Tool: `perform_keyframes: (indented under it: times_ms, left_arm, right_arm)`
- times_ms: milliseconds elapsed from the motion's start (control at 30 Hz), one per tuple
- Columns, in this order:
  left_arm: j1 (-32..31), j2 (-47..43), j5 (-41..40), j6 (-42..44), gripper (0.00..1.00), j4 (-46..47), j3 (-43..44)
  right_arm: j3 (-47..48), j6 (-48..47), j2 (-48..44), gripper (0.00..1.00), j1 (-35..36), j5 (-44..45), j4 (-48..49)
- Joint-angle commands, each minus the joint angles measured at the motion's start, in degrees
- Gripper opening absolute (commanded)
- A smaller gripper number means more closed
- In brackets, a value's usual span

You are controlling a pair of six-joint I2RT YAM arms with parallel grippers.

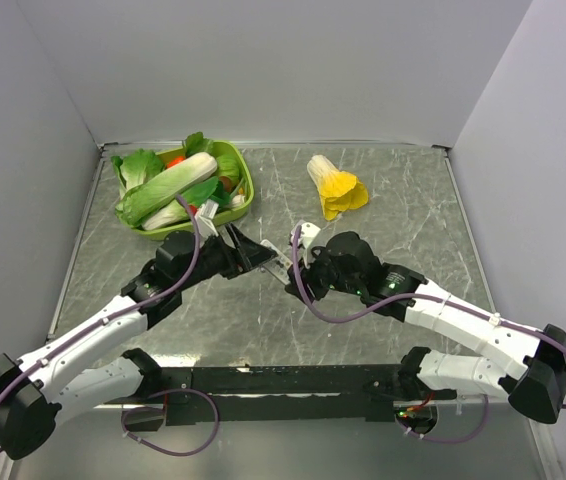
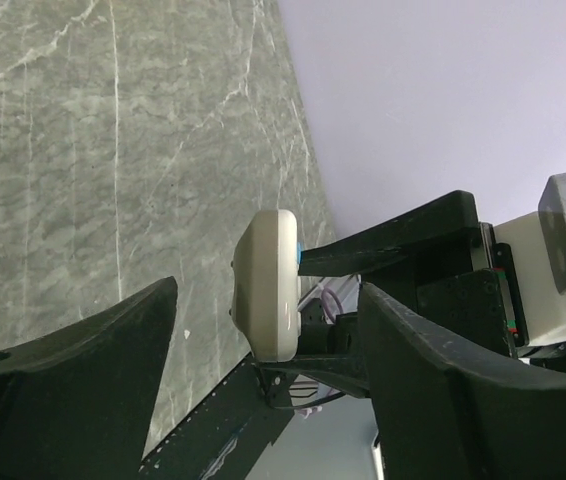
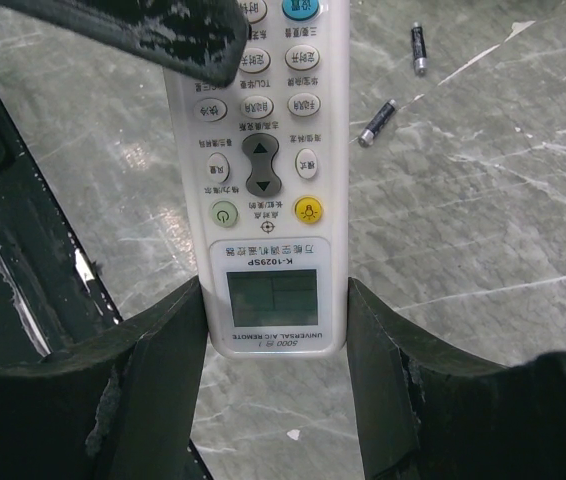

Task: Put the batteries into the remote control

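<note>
Mid-counter [image 1: 413,200], between the two arms: remote control [image 3: 268,200], one, white, button face showing, small display at the gripped end. Held by the right jaws, which press on both long edges at the display end.

Left jaws: set to either side of the opposite end, standing fairly wide, with a gap visible on each side and no contact seen. One left finger [image 3: 143,30] crosses over the upper buttons in the right wrist view.

Batteries [image 3: 376,122]: two dark cylinders, lying flat on the counter beside the remote control, apart from each other and not touching it; neither is loaded.

Far left: green basket [image 1: 248,190] filled with toy leafy vegetables [image 1: 168,190].

Far, right of centre: yellow-and-white toy cabbage [image 1: 335,188], lying alone on the counter.
</note>
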Motion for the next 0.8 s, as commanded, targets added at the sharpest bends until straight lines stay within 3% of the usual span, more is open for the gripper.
perform_keyframes:
  times_ms: [0, 233, 700, 767]
  left_arm:
    - [-1.44, 0.67, -1.13, -1.58, 0.75, 4.24, 0.31]
    - [-3.46, 1.20, -5.51, -2.02, 0.75, 1.78, 0.40]
    - [-6.63, 4.71, -10.18, -3.07, 0.59, 3.45, 1.89]
    - [-7.07, 5.59, -10.09, -2.46, 0.51, 3.63, 2.42]
  right_arm:
    - [-0.87, 0.80, -1.54, 0.16, 0.59, 1.22, 4.62]
    - [-2.28, 1.06, -2.41, 0.16, 0.68, 3.85, 6.55]
    - [-5.01, 3.52, -3.21, 0.16, 2.09, 7.37, 11.39]
    - [-5.18, 3.61, -3.29, 0.16, 2.61, 7.55, 12.17]
